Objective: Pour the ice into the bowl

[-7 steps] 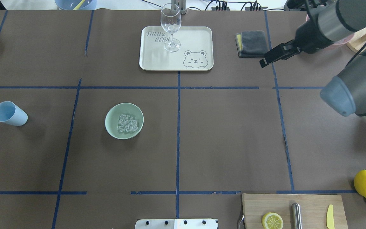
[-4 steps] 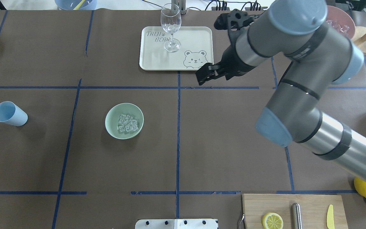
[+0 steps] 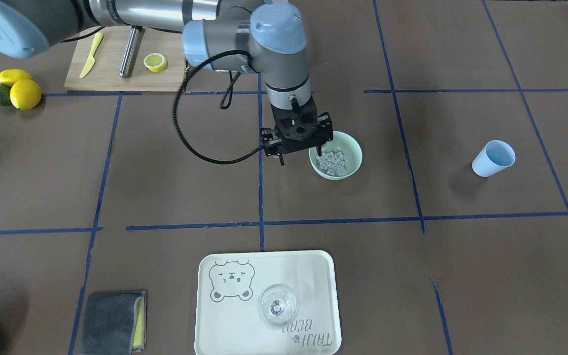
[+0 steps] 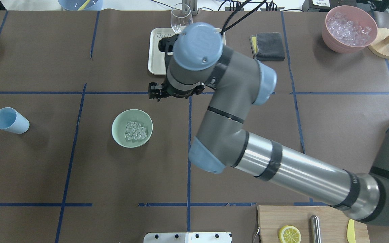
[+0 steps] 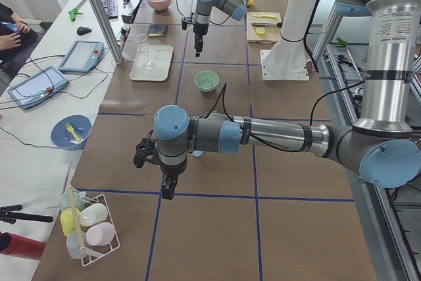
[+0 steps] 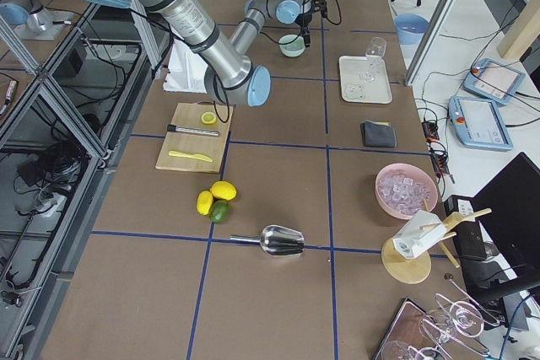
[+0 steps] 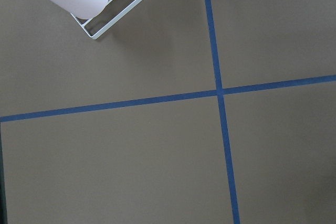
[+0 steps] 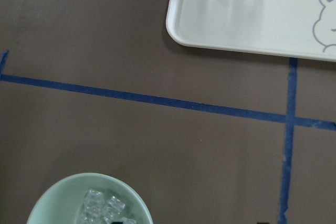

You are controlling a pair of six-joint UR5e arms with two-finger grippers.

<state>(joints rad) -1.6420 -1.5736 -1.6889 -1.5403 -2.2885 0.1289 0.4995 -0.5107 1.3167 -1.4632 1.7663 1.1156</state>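
Near the bowl (image 3: 352, 146) now, no longer beside the tray (image 3: 313, 276): right fingers (image 3: 281, 159) apart, empty.

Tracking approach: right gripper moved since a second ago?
Yes. Overhead, the right gripper moved left past the tray, from the grey cloth toward the bowl.

A: What has moved since a second ago?

B: Your right arm (image 4: 235, 101). It was out by the grey cloth (image 4: 270, 45). It has swung across the tray (image 4: 154, 64), and the right gripper (image 3: 300, 154) now hangs near the bowl (image 3: 354, 147), pointing down.

A: Anything else?

B: Overhead, the arm now covers the wine glass (image 4: 180, 18) foot, and the pink container (image 4: 331, 40) shows. The jaws look parted, but I can't tell if that's new.
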